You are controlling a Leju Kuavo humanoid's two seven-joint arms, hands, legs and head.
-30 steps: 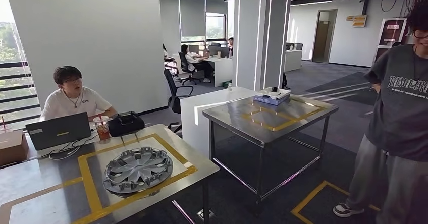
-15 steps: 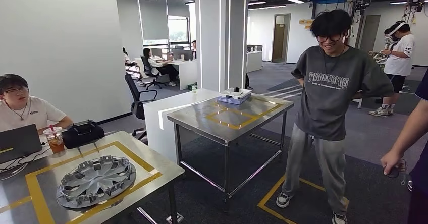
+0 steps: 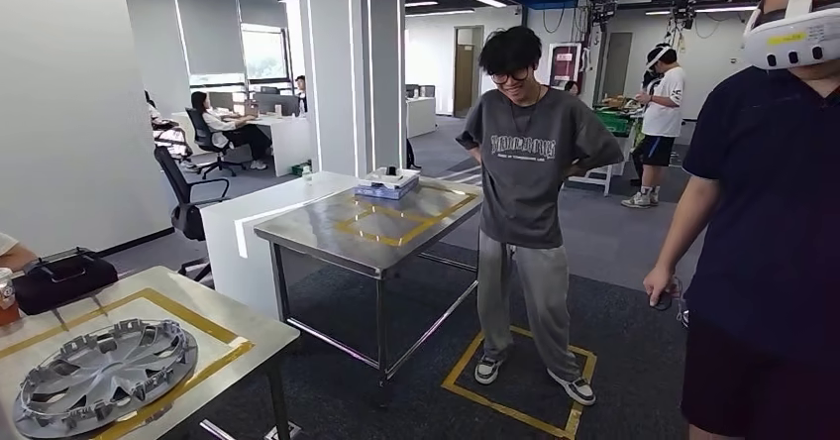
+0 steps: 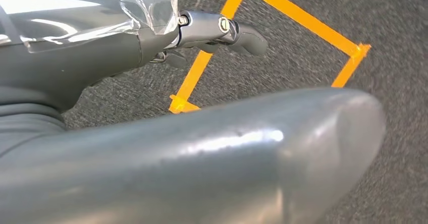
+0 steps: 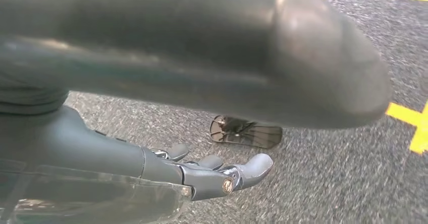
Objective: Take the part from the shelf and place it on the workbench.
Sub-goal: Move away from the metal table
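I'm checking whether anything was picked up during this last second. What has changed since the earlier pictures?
Only the camera moved: the head view swung right, so the scene slid left. The silver wheel cover lies as before on the yellow-taped steel workbench. The left hand and right hand hang over the grey carpet, holding nothing. Nothing was gripped or released.

Hubcap (image 3: 102,375) on taped table (image 3: 248,333)

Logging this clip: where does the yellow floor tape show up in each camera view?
Head view: yellow floor tape outlines a square on the carpet around the standing person's feet.
Left wrist view: a taped outline beyond the left hand.
Right wrist view: strips beyond the right hand.
Shared landmark: the dark grey carpet; whether the marks match, I cannot tell.
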